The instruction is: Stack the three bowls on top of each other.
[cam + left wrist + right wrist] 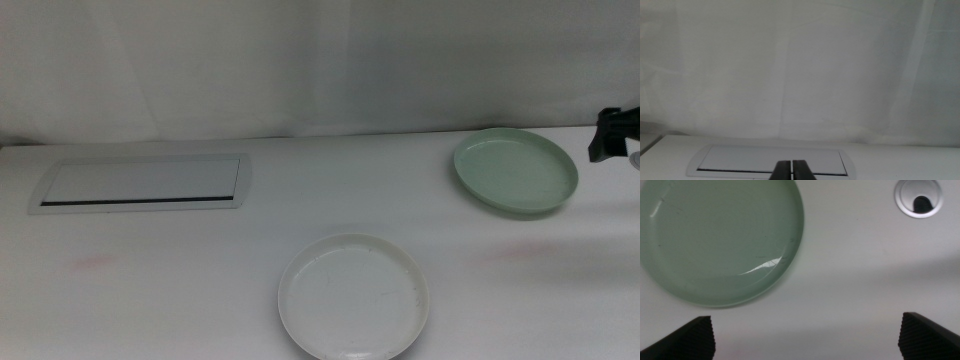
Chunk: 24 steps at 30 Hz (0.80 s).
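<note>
The right end effector (805,335), jaws wide apart and empty, hovers beside a smooth, glossy mint green bowl (715,237) at the white worktop's (200,290) far right. A speckled off-white bowl (353,296) sits near the front, well apart. Two shallow round bowls show. The left end effector (792,170) has its jaws pressed together over a flat white panel (772,160).

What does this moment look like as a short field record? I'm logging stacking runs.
bowls in view: mint green bowl, speckled off-white bowl; no grey one seen
stacking: none, the two lie apart
right tool: open, beside the mint green bowl
left tool: shut, facing the white panel
</note>
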Each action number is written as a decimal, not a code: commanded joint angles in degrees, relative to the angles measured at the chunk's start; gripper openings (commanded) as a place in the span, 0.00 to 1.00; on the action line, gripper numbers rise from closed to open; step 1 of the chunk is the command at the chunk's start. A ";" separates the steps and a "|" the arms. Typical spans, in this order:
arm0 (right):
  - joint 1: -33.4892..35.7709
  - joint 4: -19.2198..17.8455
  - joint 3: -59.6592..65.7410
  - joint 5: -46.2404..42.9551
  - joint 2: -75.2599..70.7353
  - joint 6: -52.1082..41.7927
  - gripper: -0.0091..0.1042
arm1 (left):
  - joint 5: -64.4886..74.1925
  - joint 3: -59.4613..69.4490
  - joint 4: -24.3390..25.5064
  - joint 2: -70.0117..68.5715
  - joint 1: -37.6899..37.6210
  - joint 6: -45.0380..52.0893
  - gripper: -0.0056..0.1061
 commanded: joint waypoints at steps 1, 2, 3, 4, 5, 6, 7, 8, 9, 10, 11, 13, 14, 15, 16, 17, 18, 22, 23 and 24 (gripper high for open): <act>-0.23 0.51 -1.17 -1.75 3.14 -1.43 0.99 | -0.44 1.67 -0.24 -2.17 0.00 -0.47 0.02; -0.23 0.51 -1.93 -1.75 4.62 -1.43 0.99 | -0.32 1.67 -0.24 -2.17 0.00 -0.47 0.02; -0.23 0.51 -2.84 -1.75 6.09 -1.43 0.99 | -0.32 1.67 -0.24 -2.17 0.00 -0.47 0.02; -0.23 0.51 -3.71 -1.75 7.21 -1.43 0.99 | -0.32 1.67 -0.24 -2.17 0.00 -0.47 0.02; -0.23 0.51 -4.71 -1.92 8.51 -1.43 0.99 | -0.32 1.67 -0.24 -2.17 0.00 -0.47 0.02; -0.23 0.51 -6.37 -2.53 10.89 -1.43 0.99 | -0.24 1.67 -0.24 -2.17 0.00 -0.47 0.02; -0.23 0.51 -7.26 -3.00 12.02 -1.43 0.99 | -0.24 1.67 -0.24 -2.17 0.00 -0.47 0.02; -0.23 0.51 -8.08 -3.28 13.12 -1.43 0.99 | -0.24 1.67 -0.24 -2.17 0.00 -0.47 0.02; -0.23 0.51 -8.82 -3.51 14.05 -1.43 0.99 | -0.24 1.67 -0.24 -2.17 0.00 -0.47 0.02; -0.23 0.51 -9.51 -3.79 15.19 -1.09 0.99 | -0.24 1.67 -0.24 -2.17 0.00 -0.47 0.02; -0.23 0.51 -10.19 -3.80 16.34 -0.61 0.99 | -0.24 1.67 -0.24 -2.17 0.00 -0.47 0.02; -0.23 0.51 -11.21 -3.80 18.29 -0.22 0.99 | -0.24 1.67 -0.24 -2.17 0.00 -0.47 0.02; -0.23 0.51 -11.81 -3.80 19.27 -0.22 0.99 | -0.24 1.67 -0.24 -2.17 0.00 -0.47 0.02; -0.23 0.51 -12.35 -3.80 20.18 -0.01 0.99 | -0.24 1.67 -0.24 -2.17 0.00 -0.47 0.02; -0.23 0.51 -12.69 -3.80 20.84 0.00 0.99 | -0.24 1.67 -0.24 -2.17 0.00 -0.47 0.02; -0.23 0.34 -13.21 -3.80 21.54 0.00 0.99 | -0.24 1.67 -0.24 -2.17 0.00 -0.47 0.02; -0.23 0.25 -13.67 -3.92 22.13 0.24 0.99 | -0.24 1.67 -0.24 -2.17 0.00 -0.47 0.02; -0.23 -0.46 -14.53 -4.82 24.15 0.95 0.99 | -0.24 1.67 -0.24 -2.17 0.00 -0.47 0.02; -0.23 -0.81 -14.49 -5.21 24.66 1.52 0.99 | -0.24 1.67 -0.24 -2.17 0.00 -0.47 0.02; -0.23 -1.21 -14.49 -5.58 25.07 1.55 0.99 | -0.24 1.67 -0.24 -2.17 0.00 -0.47 0.02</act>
